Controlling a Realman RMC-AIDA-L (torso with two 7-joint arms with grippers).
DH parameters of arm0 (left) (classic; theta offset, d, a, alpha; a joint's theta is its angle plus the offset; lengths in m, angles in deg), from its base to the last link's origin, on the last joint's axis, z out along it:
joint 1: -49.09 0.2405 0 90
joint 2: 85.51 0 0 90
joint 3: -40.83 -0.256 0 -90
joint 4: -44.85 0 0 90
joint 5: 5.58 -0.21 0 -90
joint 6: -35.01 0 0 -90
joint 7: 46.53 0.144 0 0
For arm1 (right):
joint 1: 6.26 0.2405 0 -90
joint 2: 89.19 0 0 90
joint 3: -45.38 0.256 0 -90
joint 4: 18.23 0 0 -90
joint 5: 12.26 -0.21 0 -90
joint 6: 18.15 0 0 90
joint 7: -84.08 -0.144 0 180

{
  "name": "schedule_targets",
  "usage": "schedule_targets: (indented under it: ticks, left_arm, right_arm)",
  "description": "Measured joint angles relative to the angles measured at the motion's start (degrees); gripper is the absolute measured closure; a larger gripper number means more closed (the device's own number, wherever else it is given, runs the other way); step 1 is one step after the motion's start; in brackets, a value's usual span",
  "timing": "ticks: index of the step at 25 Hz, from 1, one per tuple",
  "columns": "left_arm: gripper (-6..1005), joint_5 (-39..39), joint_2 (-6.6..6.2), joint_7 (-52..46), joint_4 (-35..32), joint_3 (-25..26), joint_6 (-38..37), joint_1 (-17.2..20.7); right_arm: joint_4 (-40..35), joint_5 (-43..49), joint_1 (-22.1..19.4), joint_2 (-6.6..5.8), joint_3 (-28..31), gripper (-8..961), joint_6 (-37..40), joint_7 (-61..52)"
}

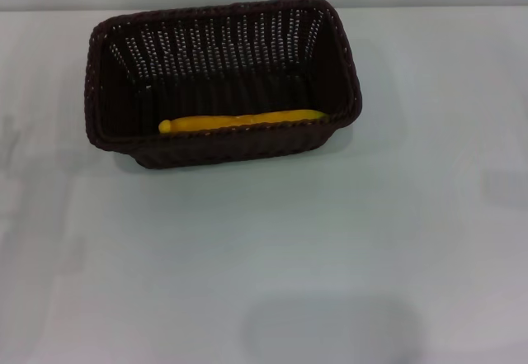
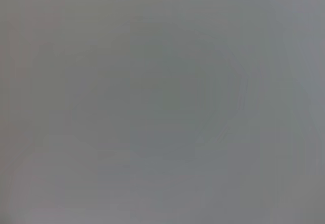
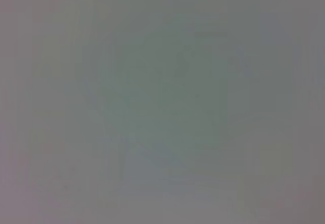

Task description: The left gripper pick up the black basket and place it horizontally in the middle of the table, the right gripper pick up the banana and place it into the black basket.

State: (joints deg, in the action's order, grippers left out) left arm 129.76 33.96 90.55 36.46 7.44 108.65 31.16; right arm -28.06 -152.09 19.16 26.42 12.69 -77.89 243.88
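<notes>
The black basket (image 1: pixel 124 145) stands on the white table (image 1: pixel 264 257), lengthwise across the head view, a little left of centre and toward the far side. The yellow banana (image 1: pixel 243 121) lies inside it along the near wall, its ends pointing left and right. Neither the left gripper nor the right gripper shows in any view. Both wrist views show only a plain grey surface.
The table's far edge (image 1: pixel 429 7) runs just behind the basket. A faint round shadow (image 1: pixel 330 331) lies on the tabletop near the front edge.
</notes>
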Motion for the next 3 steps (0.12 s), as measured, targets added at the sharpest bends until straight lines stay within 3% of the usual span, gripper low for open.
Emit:
schedule_targets:
  ticks: [3]
  left_arm:
    - [115,-0.1,0.01,3.0,1.4,-0.3,0.4,0.1]
  right_arm:
    - [0.4,0.0,0.2,0.09,0.0,110,0.2,-0.3]
